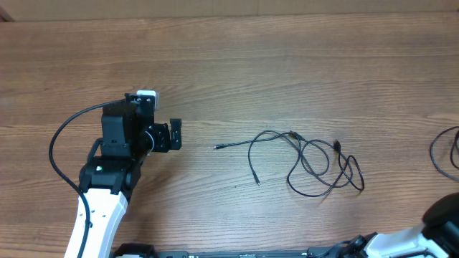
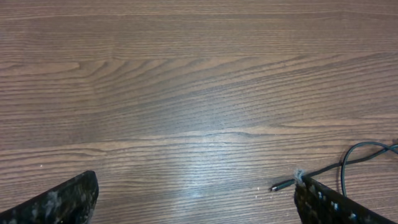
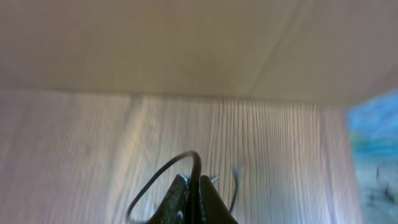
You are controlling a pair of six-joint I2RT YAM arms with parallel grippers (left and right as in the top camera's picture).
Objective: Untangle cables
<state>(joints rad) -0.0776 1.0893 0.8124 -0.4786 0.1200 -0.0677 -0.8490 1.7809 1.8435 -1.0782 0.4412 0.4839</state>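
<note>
The untangling had begun, by the look of it. The cables (image 1: 304, 150) lay on the table right of centre as one loose knot: several thin black strands looped over each other, with two or three free ends trailing out to the left. One small plug tip (image 2: 281, 185) reached furthest toward the left arm. One strand had been drawn clear of the others, but some of the work was left – picking an end, pulling it free, laying each cord out apart.

The left gripper (image 1: 174, 135) stood with its jaws spread wide and nothing between them, well to the left of the bundle; in its own camera that plug tip showed just beside its right finger, not touching. The right gripper (image 3: 194, 185) was closed tight, raised at the near right corner. A dark loop of cord (image 3: 166, 175) rose beside its fingertips, but the view was too blurred to tell whether the cord was pinched or merely passing by.

Another black wire (image 1: 443, 150) curved in at the far right edge – the cord drawn clear of the bundle.

The table (image 1: 229, 64) was brown wood-grain laminate with a dull sheen. Beyond it the right wrist view showed a plain pale surface and a blurred blue patch at the right.
</note>
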